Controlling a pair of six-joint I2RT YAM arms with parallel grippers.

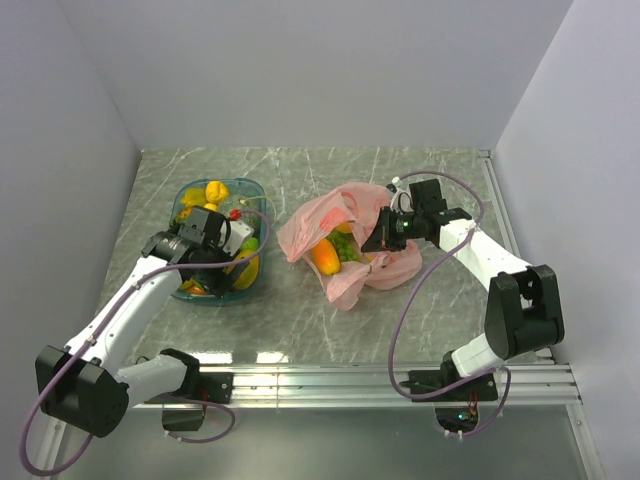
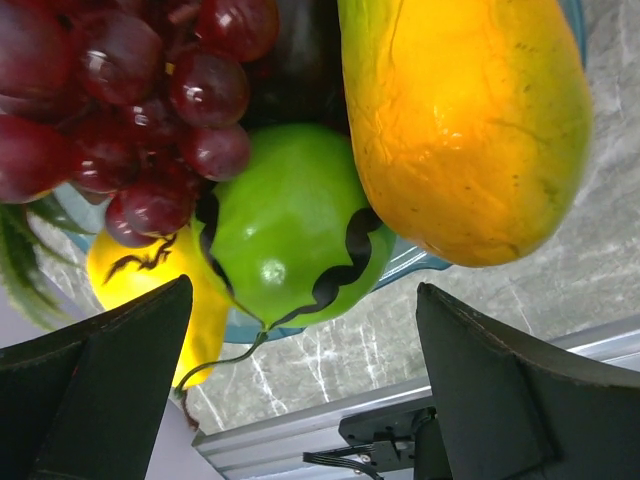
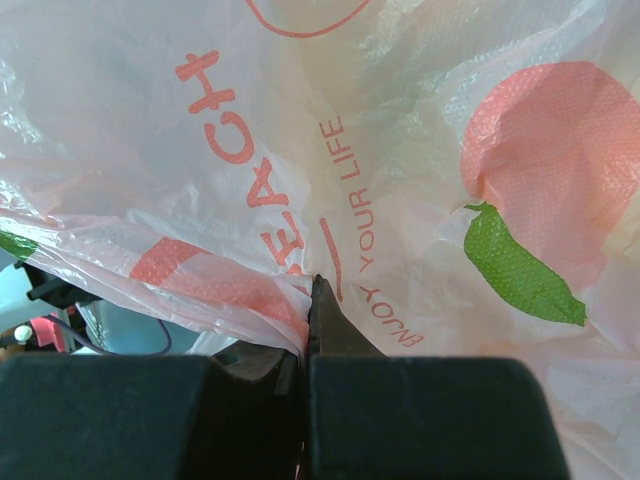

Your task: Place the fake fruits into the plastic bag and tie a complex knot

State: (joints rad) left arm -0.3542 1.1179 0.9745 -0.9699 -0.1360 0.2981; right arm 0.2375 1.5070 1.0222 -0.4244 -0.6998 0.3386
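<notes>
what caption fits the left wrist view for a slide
Open left tool over a glossy green plastic watermelon in the clear teal tray

On the table [image 1: 300, 330], the tray [image 1: 180, 200] sits at 9 o'clock of the bag [image 1: 340, 215], apart from it. 1 mango [image 1: 325, 257] lies in the bag, toward 7 o'clock. The left gripper [image 1: 225, 235] is over the tray; the right gripper [image 1: 385, 235] is at the bag's 3 o'clock edge. In the left wrist view, grapes [image 2: 130, 100] lie at 10 o'clock of the watermelon [image 2: 290, 225] and a 2nd mango [image 2: 470, 120] at 2 o'clock.
</notes>
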